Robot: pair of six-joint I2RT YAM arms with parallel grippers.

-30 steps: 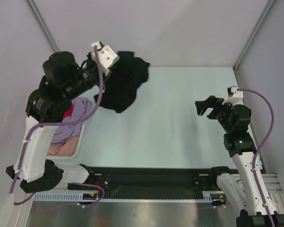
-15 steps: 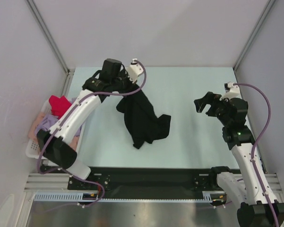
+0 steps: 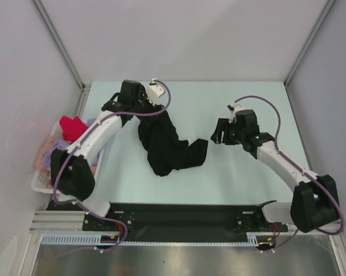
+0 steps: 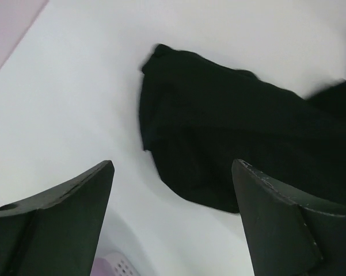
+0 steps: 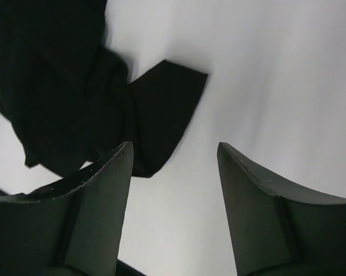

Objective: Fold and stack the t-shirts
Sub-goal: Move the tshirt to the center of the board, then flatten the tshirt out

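Note:
A black t-shirt [image 3: 168,146] lies crumpled on the pale table, its top end just under my left gripper [image 3: 150,108]. That gripper [image 4: 173,167] hangs open above the cloth [image 4: 230,144] with nothing between its fingers. My right gripper [image 3: 217,133] is open too and hovers beside the shirt's right-hand sleeve tip [image 3: 200,148]. In the right wrist view the black shirt [image 5: 75,86] lies ahead and to the left of the empty gripper [image 5: 174,146]. Red [image 3: 72,127], lavender [image 3: 56,145] and pale pink [image 3: 43,154] t-shirts are heaped in the basket.
A white lattice basket [image 3: 41,179] stands at the table's left edge, next to the left arm; a corner of the basket [image 4: 112,267] shows in the left wrist view. Grey walls enclose the table on three sides.
My left gripper carried the black t-shirt from the far left towards the middle, then opened and let it drop onto the table. The right arm reached left to the shirt, its jaws narrowing somewhat.

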